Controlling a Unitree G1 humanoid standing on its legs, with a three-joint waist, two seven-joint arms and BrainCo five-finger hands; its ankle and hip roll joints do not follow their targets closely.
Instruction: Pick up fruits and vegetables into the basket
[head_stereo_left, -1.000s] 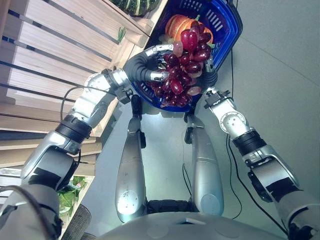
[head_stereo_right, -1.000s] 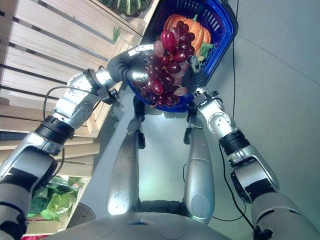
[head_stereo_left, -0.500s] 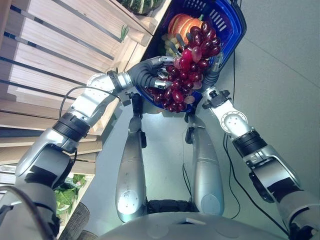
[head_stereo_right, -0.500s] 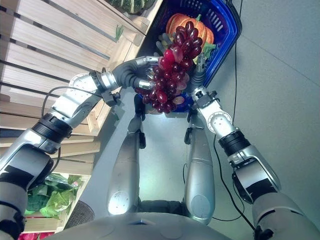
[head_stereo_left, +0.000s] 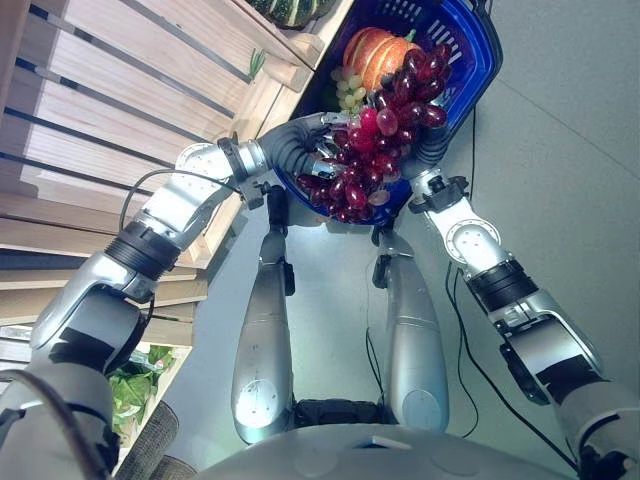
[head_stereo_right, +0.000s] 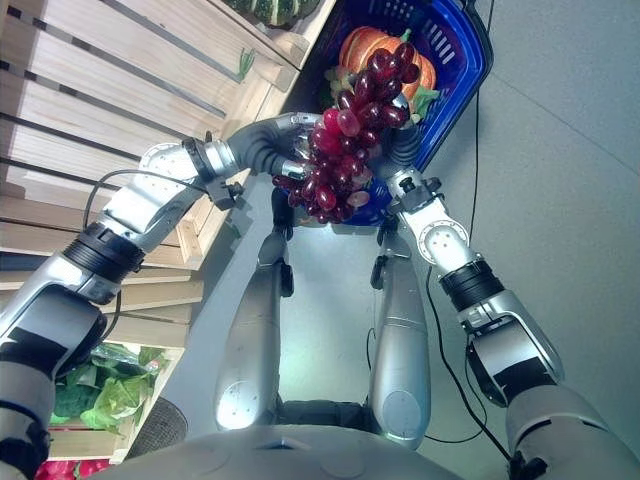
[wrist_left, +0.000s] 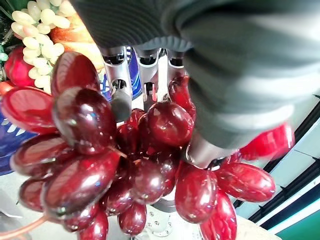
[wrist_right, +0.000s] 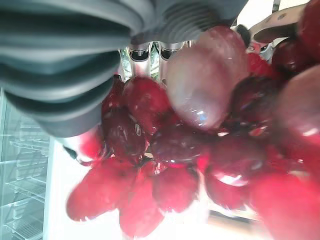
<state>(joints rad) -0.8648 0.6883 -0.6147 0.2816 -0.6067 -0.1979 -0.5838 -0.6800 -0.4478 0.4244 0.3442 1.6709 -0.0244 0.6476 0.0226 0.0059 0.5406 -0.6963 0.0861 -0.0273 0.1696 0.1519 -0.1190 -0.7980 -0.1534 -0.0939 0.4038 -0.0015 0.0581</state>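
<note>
A large bunch of red grapes (head_stereo_left: 375, 150) hangs over the blue basket (head_stereo_left: 470, 60), with my left hand (head_stereo_left: 300, 145) shut round its lower part. In the left wrist view my fingers (wrist_left: 120, 95) curl into the bunch (wrist_left: 150, 150). The upper end of the bunch reaches over the basket's inside. Inside the basket lie an orange pumpkin (head_stereo_left: 375, 55) and pale green grapes (head_stereo_left: 347, 88). My right hand (head_stereo_left: 432, 150) is over the basket, right behind the upper red grapes (wrist_right: 190, 150), its fingers hidden by them.
A wooden slatted shelf (head_stereo_left: 120, 100) runs along the left, with a dark green squash (head_stereo_left: 290, 10) on its top board and leafy greens (head_stereo_left: 135, 385) low down. Grey floor (head_stereo_left: 560, 150) lies to the right of the basket.
The top end of the grape bunch has swung right and farther over the basket. My left hand has turned slightly with it; the right hand has stayed over the basket.
</note>
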